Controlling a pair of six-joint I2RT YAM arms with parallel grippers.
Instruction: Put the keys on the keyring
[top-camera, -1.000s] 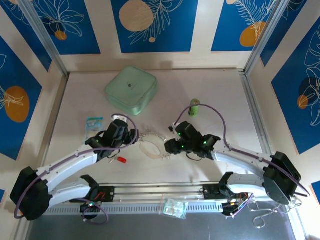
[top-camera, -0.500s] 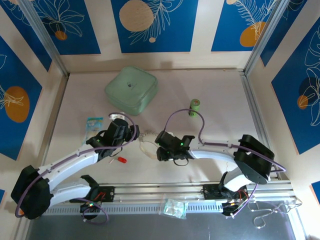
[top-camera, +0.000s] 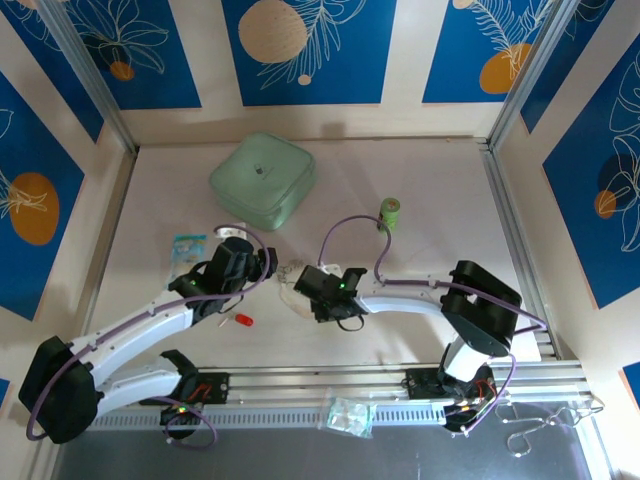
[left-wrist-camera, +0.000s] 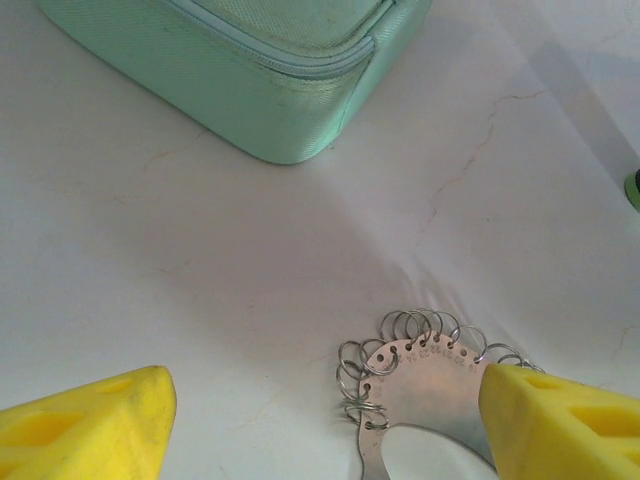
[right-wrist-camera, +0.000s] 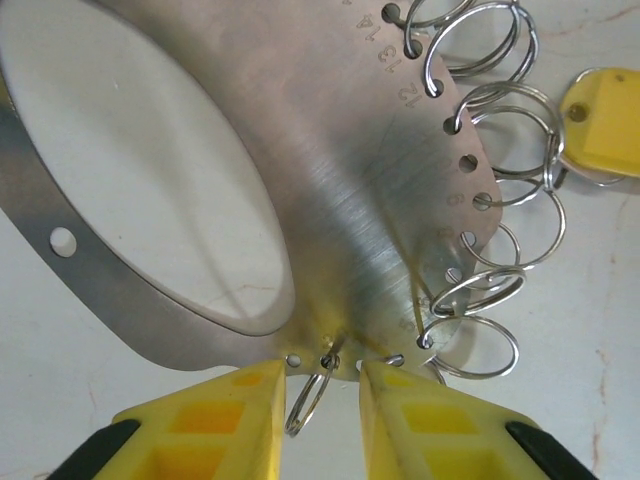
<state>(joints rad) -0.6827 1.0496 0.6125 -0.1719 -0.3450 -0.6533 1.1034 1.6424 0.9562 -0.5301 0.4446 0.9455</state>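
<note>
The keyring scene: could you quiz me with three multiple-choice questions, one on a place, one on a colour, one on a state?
1. Where does the red key lie? A on the green case; B on the table; C in the right gripper.
2. What colour is the key head beside the small rings of the keyring? A blue; B yellow; C black.
3. How does the left gripper stand? A shut on the red key; B shut on the green case; C open.
Answers: 1 B, it rests on bare tabletop; 2 B, yellow plastic shows in the right wrist view; 3 C, its fingers stand wide apart.
</note>
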